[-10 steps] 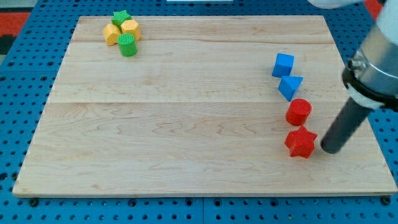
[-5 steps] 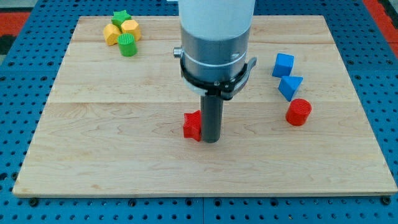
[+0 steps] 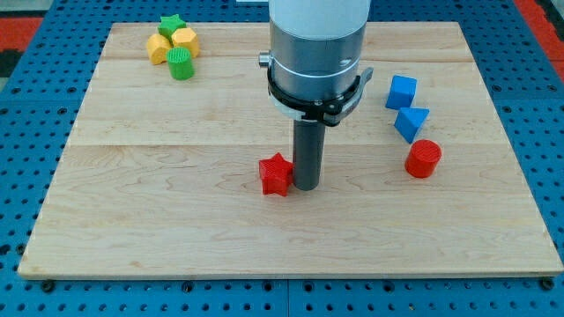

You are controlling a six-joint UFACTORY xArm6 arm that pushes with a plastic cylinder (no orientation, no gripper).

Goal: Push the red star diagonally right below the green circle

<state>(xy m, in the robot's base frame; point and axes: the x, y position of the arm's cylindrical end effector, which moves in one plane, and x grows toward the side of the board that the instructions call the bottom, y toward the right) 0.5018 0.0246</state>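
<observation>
The red star (image 3: 276, 174) lies near the middle of the wooden board (image 3: 176, 220), slightly toward the view's bottom. My tip (image 3: 306, 186) stands just to the star's right, touching or nearly touching it. The green circle (image 3: 181, 63), a ribbed cylinder, sits at the view's top left, far up and left of the star. It is packed against two yellow blocks (image 3: 172, 44) and a green star (image 3: 170, 24).
A blue cube (image 3: 401, 92), a blue triangular block (image 3: 411, 122) and a red cylinder (image 3: 423, 158) form a column at the view's right. The arm's wide grey body (image 3: 317, 53) hangs over the board's upper middle.
The red star has gone from the board's right bottom to near the middle, pushed by the tip. In the last half second the rod shifted slightly right, uncovering more of the star.
</observation>
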